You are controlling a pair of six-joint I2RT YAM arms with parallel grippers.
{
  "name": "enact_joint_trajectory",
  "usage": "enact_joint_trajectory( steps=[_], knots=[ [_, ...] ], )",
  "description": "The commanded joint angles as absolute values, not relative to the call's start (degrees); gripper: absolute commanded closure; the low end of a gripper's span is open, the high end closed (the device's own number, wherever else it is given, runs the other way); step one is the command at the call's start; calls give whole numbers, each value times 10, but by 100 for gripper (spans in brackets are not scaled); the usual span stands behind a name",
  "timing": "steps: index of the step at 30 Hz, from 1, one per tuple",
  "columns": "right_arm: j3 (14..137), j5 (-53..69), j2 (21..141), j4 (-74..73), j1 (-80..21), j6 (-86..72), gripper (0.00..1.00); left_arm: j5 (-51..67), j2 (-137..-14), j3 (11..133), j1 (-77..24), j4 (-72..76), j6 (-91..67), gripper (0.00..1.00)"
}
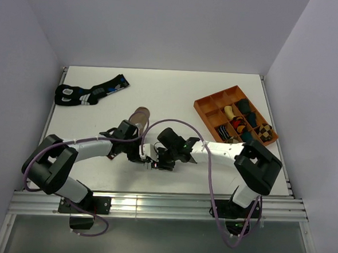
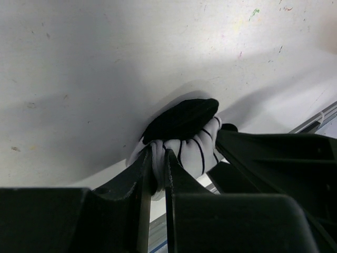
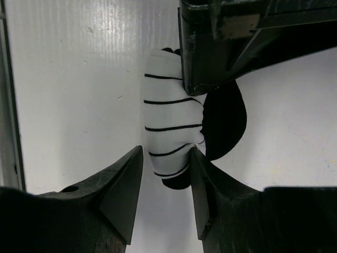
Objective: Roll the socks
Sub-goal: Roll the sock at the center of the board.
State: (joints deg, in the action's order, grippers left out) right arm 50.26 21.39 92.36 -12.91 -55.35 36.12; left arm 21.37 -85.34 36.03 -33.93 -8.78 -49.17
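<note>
The white sock (image 2: 192, 153) with thin black stripes is bunched on the table near the front edge, its black end (image 2: 181, 118) bulging out. My left gripper (image 2: 157, 161) is shut on a fold of it. In the right wrist view the same sock (image 3: 168, 110) lies between my right gripper's (image 3: 166, 155) open jaws, and the right finger (image 3: 202, 174) touches it. In the top view both grippers, the left (image 1: 148, 163) and the right (image 1: 164, 159), meet and hide the sock. The tan-brown sock (image 1: 139, 118) lies just behind my left wrist, partly covered.
A pair of black socks (image 1: 88, 93) with blue and white marks lies at the back left. An orange divided tray (image 1: 207, 109) with several rolled bundles stands at the right. The metal front rail (image 1: 153, 204) runs close below the grippers.
</note>
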Motion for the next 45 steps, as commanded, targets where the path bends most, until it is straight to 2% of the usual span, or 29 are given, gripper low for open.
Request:
enact_joint_trajectory(
  steps=[1,7,10,13,18,31,37,45],
  knots=[
    [522,207,947,-108,-562,371,52,223,-875,360,-340,-105,-473,100],
    [540,199,975,-113,-563,360,57,236,-878,353,-338,-79,-483,98],
    [551,197,993,-122,-563,356,63,236,-871,342,-338,-63,-489,93],
    [563,206,1008,-138,-560,352,72,229,-860,327,-338,-48,-495,81],
    [613,235,1035,-195,-547,336,83,200,-830,313,-338,-31,-506,72],
    [755,317,1141,-344,-489,299,84,141,-745,273,-338,20,-529,47],
    [800,330,1177,-383,-470,285,85,118,-716,272,-338,2,-515,40],
    [826,319,1197,-402,-462,278,85,70,-673,265,-338,-47,-506,37]
  ],
)
